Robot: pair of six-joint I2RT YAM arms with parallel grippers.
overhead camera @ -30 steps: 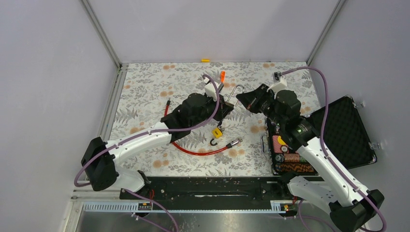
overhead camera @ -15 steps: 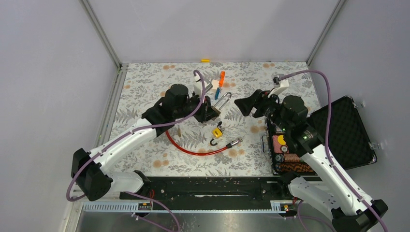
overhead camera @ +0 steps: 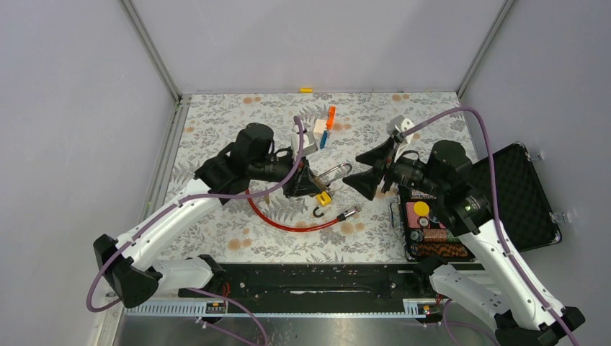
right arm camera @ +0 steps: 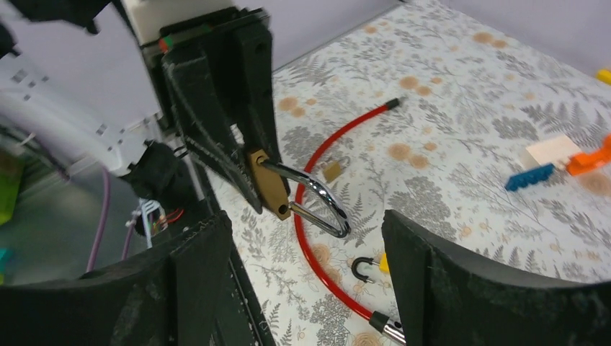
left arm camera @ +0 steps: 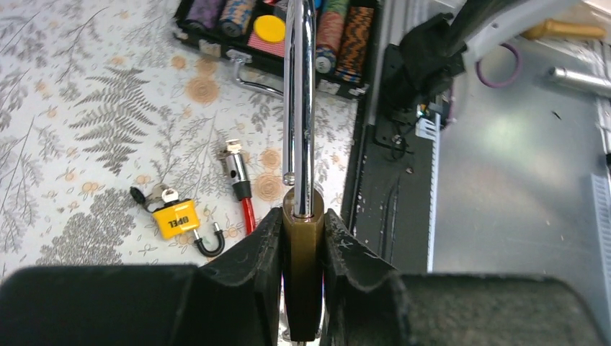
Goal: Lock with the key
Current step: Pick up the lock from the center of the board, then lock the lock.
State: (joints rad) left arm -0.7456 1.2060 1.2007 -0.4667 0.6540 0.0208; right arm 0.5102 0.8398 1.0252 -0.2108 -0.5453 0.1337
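My left gripper point(overhead camera: 308, 183) is shut on the body of a brass padlock point(left arm camera: 302, 249), held well above the table. Its long chrome shackle point(overhead camera: 336, 172) points toward my right gripper, and one leg is out of the body point(right arm camera: 268, 182). My right gripper point(overhead camera: 360, 173) hangs open a short way beyond the shackle tip, with nothing between its fingers point(right arm camera: 306, 241). A small yellow padlock point(left arm camera: 176, 218) lies on the cloth with its black shackle open. A silver key point(left arm camera: 164, 193) lies at its top.
A red cable lock point(overhead camera: 288, 223) curves under the padlock, its metal end point(overhead camera: 351, 212) near the yellow lock. An open black case point(overhead camera: 533, 194) of poker chips sits at the right. Toy blocks point(overhead camera: 324, 130) lie behind. A tiny brass padlock point(right arm camera: 331, 171) rests inside the cable loop.
The right gripper has gone from shut to wide open and risen a little. The left arm has carried the brass padlock toward the near side, its shackle now pointing right.
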